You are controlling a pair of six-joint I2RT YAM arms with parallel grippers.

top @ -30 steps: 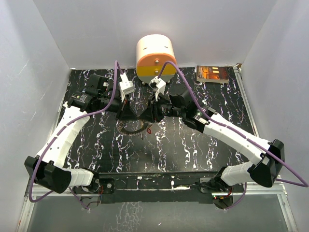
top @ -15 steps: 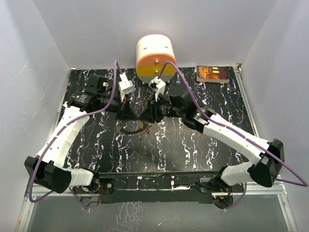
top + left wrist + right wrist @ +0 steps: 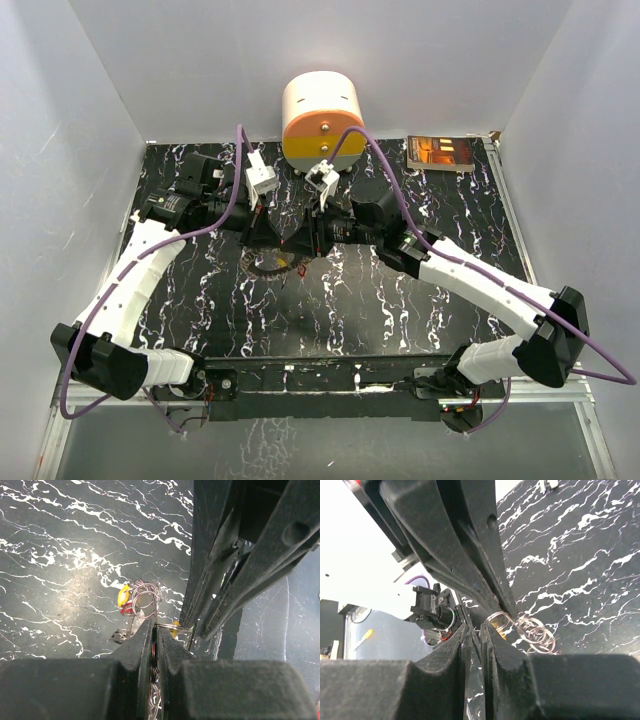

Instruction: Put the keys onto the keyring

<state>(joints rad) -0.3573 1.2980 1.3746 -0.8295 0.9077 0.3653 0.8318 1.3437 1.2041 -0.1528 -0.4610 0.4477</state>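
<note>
My two grippers meet tip to tip over the middle of the black marbled table. The left gripper (image 3: 282, 243) (image 3: 155, 628) is shut on the wire of the keyring (image 3: 265, 270) (image 3: 156, 652), which hangs below it. A yellow-headed key (image 3: 123, 595) and a red-headed key (image 3: 128, 611) dangle from small rings (image 3: 143, 594) beside it. The right gripper (image 3: 301, 243) (image 3: 479, 628) has its jaws pressed nearly together at the ring's coil (image 3: 498, 618). A yellow-headed key (image 3: 498, 628) (image 3: 174, 626) sits at its tips and looks pinched there.
An orange and cream drum-shaped device (image 3: 322, 118) stands at the back centre. A flat dark box (image 3: 440, 152) lies at the back right. White walls close in the table (image 3: 400, 300) on three sides, and purple cables arch over both arms.
The right gripper has shifted left, closing up against the left gripper. The red key that hung in sight under the right tips still hangs there. The left arm has held still.
</note>
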